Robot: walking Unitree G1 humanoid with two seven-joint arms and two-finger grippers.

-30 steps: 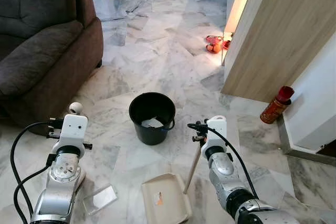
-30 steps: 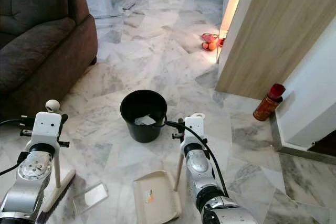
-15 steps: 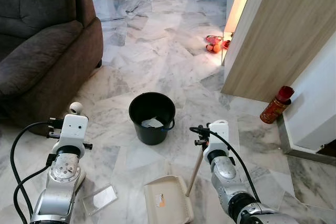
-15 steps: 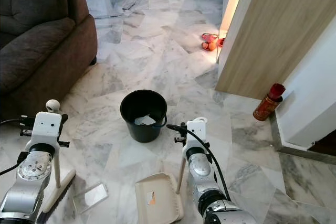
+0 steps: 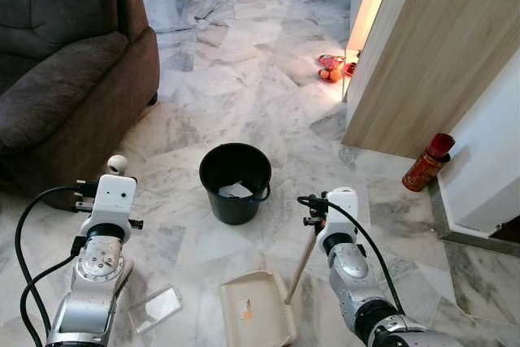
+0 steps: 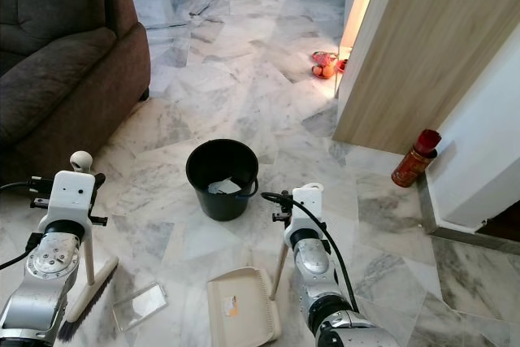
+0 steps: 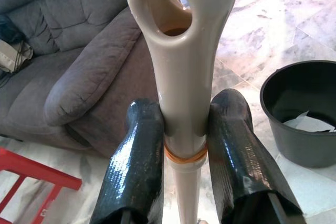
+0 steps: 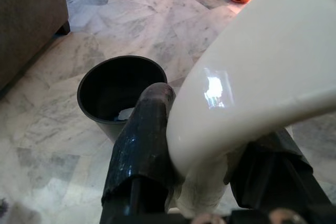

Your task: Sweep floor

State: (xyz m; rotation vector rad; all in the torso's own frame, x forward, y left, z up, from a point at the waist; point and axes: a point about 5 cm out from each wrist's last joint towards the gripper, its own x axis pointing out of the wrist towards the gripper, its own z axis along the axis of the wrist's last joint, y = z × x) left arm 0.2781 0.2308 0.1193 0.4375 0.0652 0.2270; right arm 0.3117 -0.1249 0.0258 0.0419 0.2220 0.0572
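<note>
Gripping broom handle in left jaws, both fingers pressed tight against the shaft just below its hanging hole; handle running near upright down to the broom head on the floor at robot's left. Clamping dustpan handle in right jaws, closed around it; handle slanting down and leftward to the dustpan lying flat on the floor between the arms. Clear plastic piece lying between broom head and dustpan, nearer the broom, well apart from the pan's mouth. Black bucket standing ahead of the pan, some paper inside. Judging next stroke: pushing the litter rightward from the broom side toward the pan, left arm being the nearer; pan mouth already facing the broom. Sofa at far left, red can by the wall at right.
</note>
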